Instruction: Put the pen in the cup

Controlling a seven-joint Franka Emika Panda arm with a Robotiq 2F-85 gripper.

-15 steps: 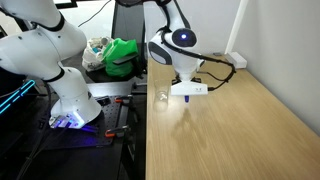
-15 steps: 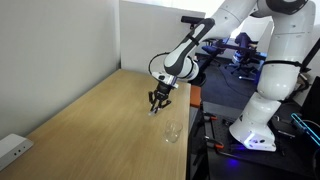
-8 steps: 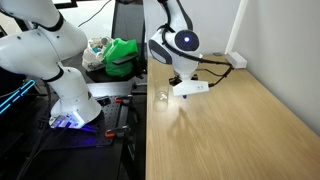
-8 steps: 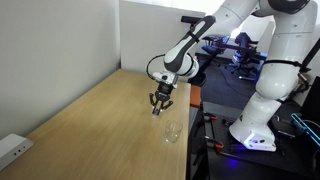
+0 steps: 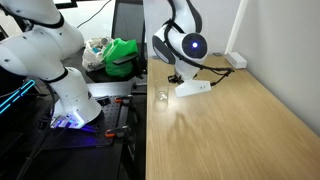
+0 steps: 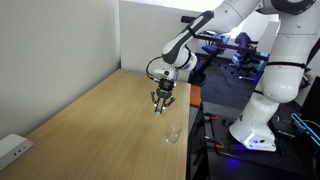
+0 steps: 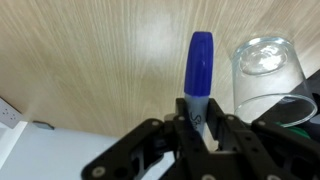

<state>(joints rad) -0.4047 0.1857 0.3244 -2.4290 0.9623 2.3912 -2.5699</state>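
Observation:
In the wrist view my gripper [image 7: 197,118] is shut on the blue pen [image 7: 199,72], whose capped end sticks out past the fingertips. The clear cup [image 7: 262,70] stands on the wood just right of the pen, apart from it. In an exterior view my gripper [image 6: 163,105] hangs above the table with the pen hanging down, and the cup [image 6: 173,132] stands near the table edge below and to the right. In an exterior view the cup [image 5: 161,97] is left of my gripper [image 5: 175,79]; the pen is hard to see there.
The wooden table [image 5: 230,130] runs along a white wall with a power strip [image 5: 236,61] at its far end. A white robot base [image 5: 65,95] and a green bag [image 5: 122,55] stand beside the table.
My gripper has risen with the pen held in it and shifted a little toward the cup. The cup has not moved.

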